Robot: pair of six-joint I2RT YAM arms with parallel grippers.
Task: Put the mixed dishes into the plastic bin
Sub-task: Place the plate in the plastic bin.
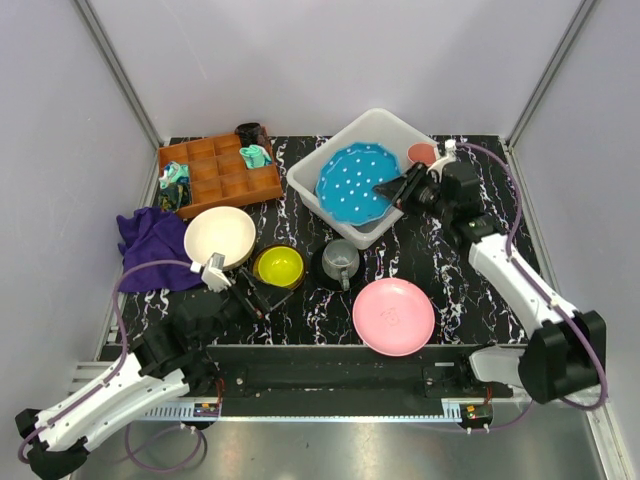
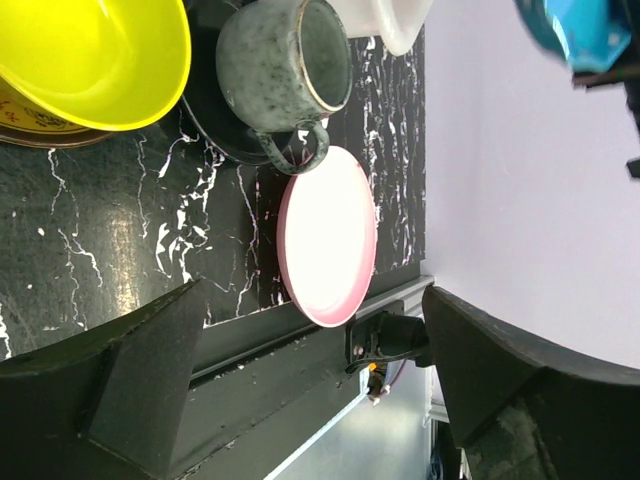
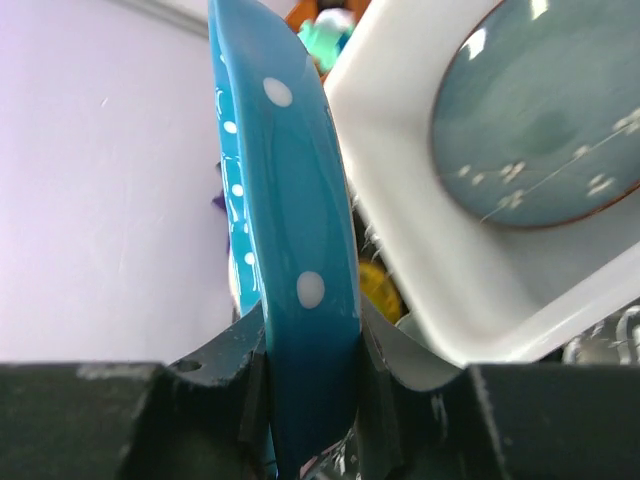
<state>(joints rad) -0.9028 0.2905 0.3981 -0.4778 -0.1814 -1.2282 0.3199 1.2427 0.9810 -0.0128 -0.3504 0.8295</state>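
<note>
My right gripper [image 1: 395,188] [image 3: 305,400] is shut on the rim of the blue white-dotted plate [image 1: 355,185] [image 3: 290,200] and holds it tilted over the plastic bin [image 1: 305,190]. A grey-blue plate [image 3: 540,110] lies inside the bin [image 3: 400,200]. A pink cup [image 1: 421,153] stands inside the bin. On the table are a cream bowl [image 1: 220,237], a yellow bowl [image 1: 279,265] [image 2: 90,55], a grey mug [image 1: 340,260] [image 2: 285,65] on a black saucer [image 1: 322,268] [image 2: 215,130], and a pink plate [image 1: 393,316] [image 2: 328,235]. My left gripper [image 1: 255,297] [image 2: 310,370] is open and empty, in front of the yellow bowl.
A purple cloth [image 1: 150,245] lies at the left beside the cream bowl. A brown wooden compartment tray [image 1: 220,175] with small items stands at the back left. Grey walls close in the sides and the back.
</note>
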